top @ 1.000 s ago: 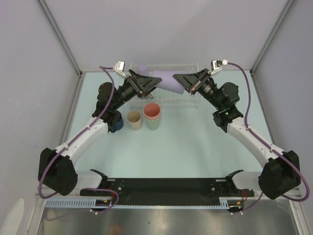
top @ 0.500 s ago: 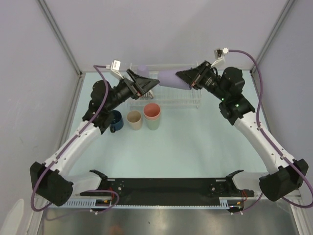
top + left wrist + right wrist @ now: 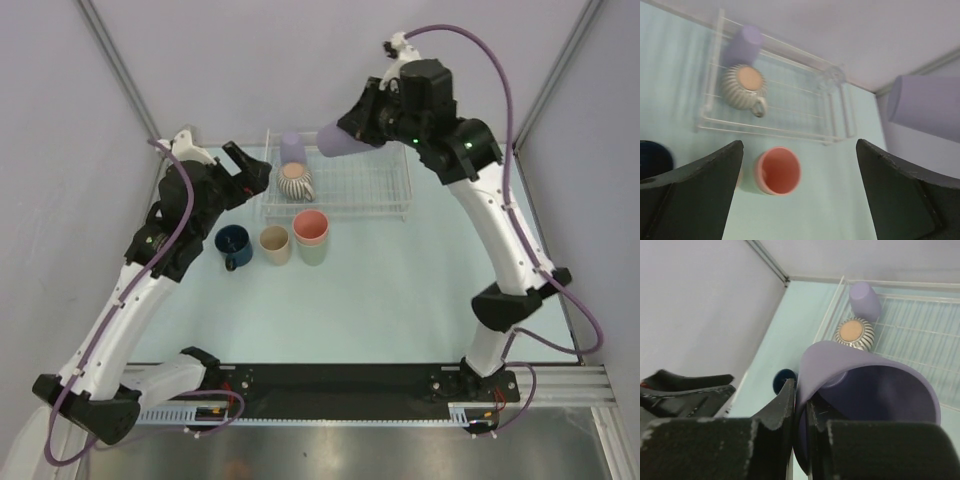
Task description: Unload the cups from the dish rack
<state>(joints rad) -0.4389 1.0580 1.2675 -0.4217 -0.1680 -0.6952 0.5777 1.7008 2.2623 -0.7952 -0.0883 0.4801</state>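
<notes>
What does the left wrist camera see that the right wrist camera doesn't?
Only the left wrist view shows the pink cup outside the rack. Only the right wrist view shows the right gripper pinching the rim of the held lavender cup, and it looks inside that cup. Both show the dish rack, the ribbed cup and the other lavender cup in it, the navy mug, and the held cup.

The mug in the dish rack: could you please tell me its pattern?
Beige-white mug with dark ribbed stripes, clearest in right wrist view.
</notes>
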